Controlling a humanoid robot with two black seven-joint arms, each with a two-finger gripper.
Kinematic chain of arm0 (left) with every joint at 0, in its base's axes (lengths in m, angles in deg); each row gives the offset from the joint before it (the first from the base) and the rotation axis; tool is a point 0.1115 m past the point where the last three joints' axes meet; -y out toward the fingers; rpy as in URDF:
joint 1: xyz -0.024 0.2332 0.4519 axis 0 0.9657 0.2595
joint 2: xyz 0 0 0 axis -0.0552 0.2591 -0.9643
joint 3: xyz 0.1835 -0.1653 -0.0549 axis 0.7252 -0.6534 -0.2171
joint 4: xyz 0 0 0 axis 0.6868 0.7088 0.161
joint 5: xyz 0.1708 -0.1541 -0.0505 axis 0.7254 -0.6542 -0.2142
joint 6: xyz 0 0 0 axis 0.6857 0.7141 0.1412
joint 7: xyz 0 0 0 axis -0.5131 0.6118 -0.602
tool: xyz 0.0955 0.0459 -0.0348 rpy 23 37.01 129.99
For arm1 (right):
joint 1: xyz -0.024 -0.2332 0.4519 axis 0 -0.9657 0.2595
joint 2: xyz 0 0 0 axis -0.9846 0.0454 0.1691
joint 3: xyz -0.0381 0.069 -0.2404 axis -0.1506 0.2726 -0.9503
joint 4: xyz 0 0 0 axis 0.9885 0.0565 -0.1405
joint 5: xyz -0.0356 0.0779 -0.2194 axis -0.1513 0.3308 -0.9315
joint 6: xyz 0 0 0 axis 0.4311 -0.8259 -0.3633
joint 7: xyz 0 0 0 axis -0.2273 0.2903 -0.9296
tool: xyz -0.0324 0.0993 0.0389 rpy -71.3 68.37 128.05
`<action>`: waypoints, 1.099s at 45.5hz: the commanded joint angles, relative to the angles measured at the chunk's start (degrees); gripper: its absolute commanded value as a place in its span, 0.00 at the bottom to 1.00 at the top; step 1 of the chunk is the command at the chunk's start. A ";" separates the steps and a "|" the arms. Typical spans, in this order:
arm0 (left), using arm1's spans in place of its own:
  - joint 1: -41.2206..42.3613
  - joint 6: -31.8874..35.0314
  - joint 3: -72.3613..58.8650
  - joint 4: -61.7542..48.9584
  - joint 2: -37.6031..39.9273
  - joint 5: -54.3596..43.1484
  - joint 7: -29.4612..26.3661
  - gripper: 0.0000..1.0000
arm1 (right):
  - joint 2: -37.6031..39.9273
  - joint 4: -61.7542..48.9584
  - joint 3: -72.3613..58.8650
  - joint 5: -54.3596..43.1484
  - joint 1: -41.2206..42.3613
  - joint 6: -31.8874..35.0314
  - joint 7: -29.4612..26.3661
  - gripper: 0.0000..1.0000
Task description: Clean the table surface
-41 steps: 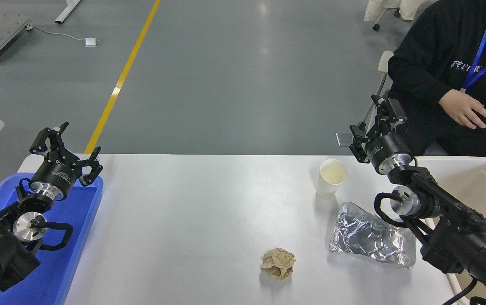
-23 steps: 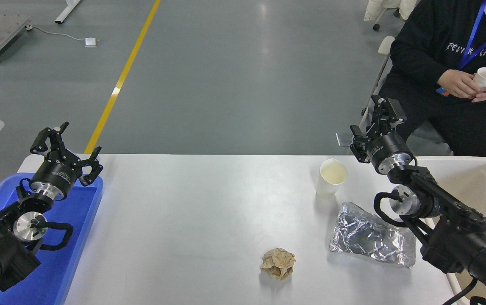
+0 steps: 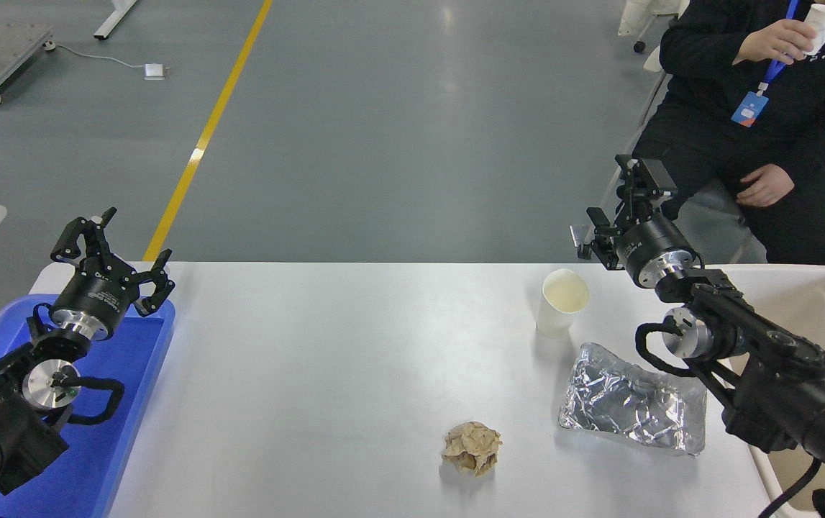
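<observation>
The glossy white table surface (image 3: 326,360) carries a white paper cup (image 3: 563,302) standing upright at the back right, a crumpled silver foil bag (image 3: 631,399) in front of it, and a crumpled brown paper ball (image 3: 472,447) near the front middle. My right gripper (image 3: 613,212) is open and empty, raised above the table's far edge, just right of and behind the cup. My left gripper (image 3: 114,248) is open and empty, parked over the far corner of the blue tray (image 3: 131,374) at the lower left.
A beige bin (image 3: 815,302) stands at the table's right end, under my right arm. A person sits beyond the far right corner, one hand (image 3: 772,39) holding a paper cup (image 3: 822,21) up high, the other hand (image 3: 764,188) on a knee.
My right gripper has lifted slightly and shifted a little left and away. The person has drawn back from the table and raised their cup. My left arm has not moved.
</observation>
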 commanded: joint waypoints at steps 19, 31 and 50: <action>0.04 -0.01 -0.09 0.00 -0.04 -0.09 0.05 1.00 | 9.35 -0.41 -40.15 -10.50 25.58 12.22 -13.51 1.00; 0.04 -0.01 -0.09 0.00 -0.04 0.00 0.05 1.00 | 9.00 -0.32 -54.04 -23.42 30.60 25.67 -14.74 1.00; -0.05 -0.01 -0.09 0.00 0.05 -0.09 0.05 1.00 | -0.05 -5.07 -60.56 -27.74 29.19 27.35 -15.71 1.00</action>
